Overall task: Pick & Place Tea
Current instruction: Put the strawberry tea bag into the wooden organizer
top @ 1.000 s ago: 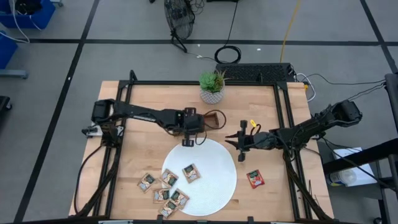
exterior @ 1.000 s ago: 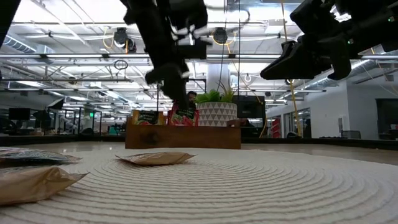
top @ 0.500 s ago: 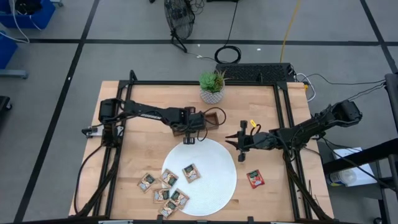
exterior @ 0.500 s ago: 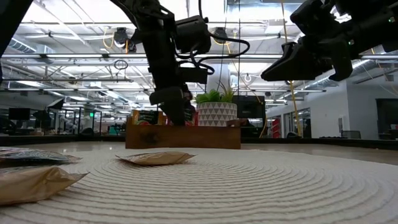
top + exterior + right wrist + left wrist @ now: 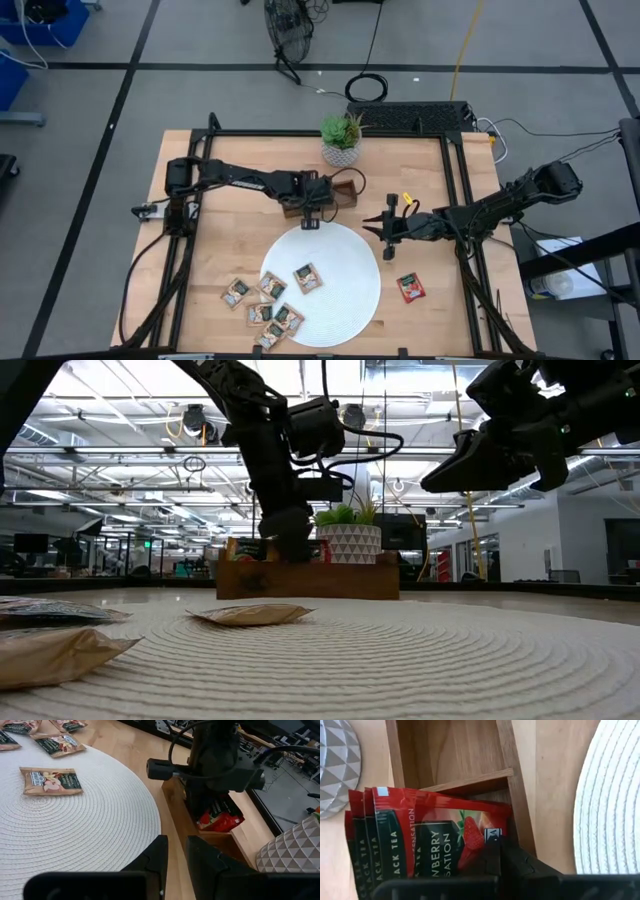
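The left gripper (image 5: 309,211) has its jaws together over the tray (image 5: 345,187), beside red tea sachets (image 5: 427,840) standing inside. The right gripper (image 5: 388,226) hovers near the plate (image 5: 345,290), jaws slightly apart, empty. Tan sachets (image 5: 307,277) lie on the plate; one red sachet (image 5: 410,288) lies on the bench (image 5: 225,240).

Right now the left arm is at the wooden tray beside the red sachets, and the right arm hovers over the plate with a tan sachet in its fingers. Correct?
Not quite. The right gripper holds nothing, as the right wrist view shows: its fingers are bare above the plate edge. The rest stands: the left gripper is at the tray by the red sachets.
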